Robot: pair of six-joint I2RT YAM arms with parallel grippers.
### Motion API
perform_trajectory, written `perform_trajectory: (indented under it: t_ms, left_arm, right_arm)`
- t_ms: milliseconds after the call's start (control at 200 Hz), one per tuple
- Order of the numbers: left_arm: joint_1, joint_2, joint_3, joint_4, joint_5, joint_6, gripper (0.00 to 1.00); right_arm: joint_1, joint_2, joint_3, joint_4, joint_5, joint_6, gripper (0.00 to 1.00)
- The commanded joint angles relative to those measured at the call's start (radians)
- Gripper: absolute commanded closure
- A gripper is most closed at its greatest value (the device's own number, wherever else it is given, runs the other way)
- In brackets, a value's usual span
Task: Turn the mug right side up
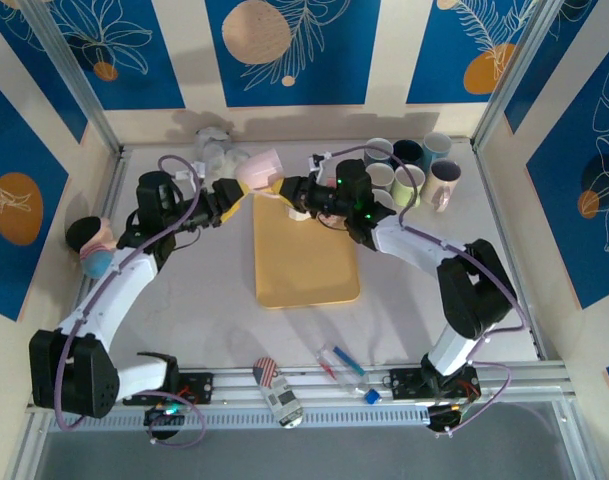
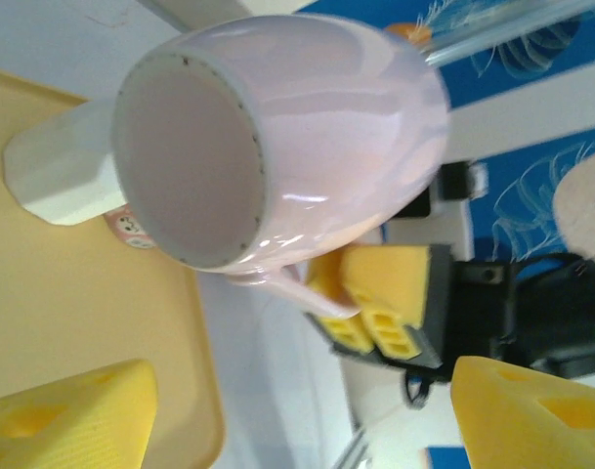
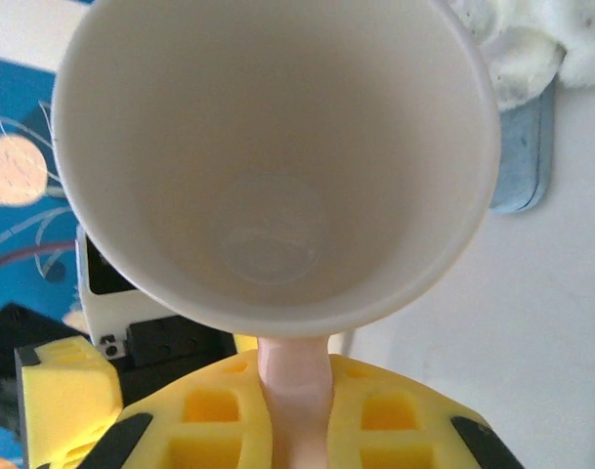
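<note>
A pale pink mug hangs in the air above the far end of the yellow tray, lying on its side. Its flat base faces my left wrist camera and its open mouth faces the right one. My right gripper is shut on the mug's handle, which sits squeezed between its yellow fingers. Just left of the mug, my left gripper stands open, its fingertips wide apart and short of the mug, touching nothing.
A white block stands on the tray's far end. Several mugs cluster at the back right. A white plush lies at the back, another soft toy at the left wall. Small items and pens lie near the front rail.
</note>
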Motion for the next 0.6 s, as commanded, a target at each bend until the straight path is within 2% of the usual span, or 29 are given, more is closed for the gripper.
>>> perform_trajectory:
  t_ms: [0,150,280,435,595]
  left_arm:
    - [0.01,-0.035,0.035,-0.142,0.04,0.253,0.23]
    - [0.01,-0.082,0.05,-0.154,0.032,0.382,0.26]
    - [0.008,-0.139,0.026,-0.184,0.042,0.561,0.26]
    - [0.007,-0.154,0.003,-0.254,0.07,0.746,0.26]
    - [0.004,-0.173,-0.065,-0.197,0.084,0.799,0.27]
  right_arm:
    - [-0.019,-0.152,-0.002,-0.051,-0.024,-0.321,1.0]
    - [-0.029,-0.29,-0.03,-0.274,0.047,-0.561,1.0]
    - [-0.043,-0.383,-0.041,-0.466,0.124,-0.726,1.0]
    - [-0.073,-0.486,-0.054,-0.699,0.286,-0.842,1.0]
    - [-0.122,-0.618,-0.123,-0.83,0.428,-0.898,1.0]
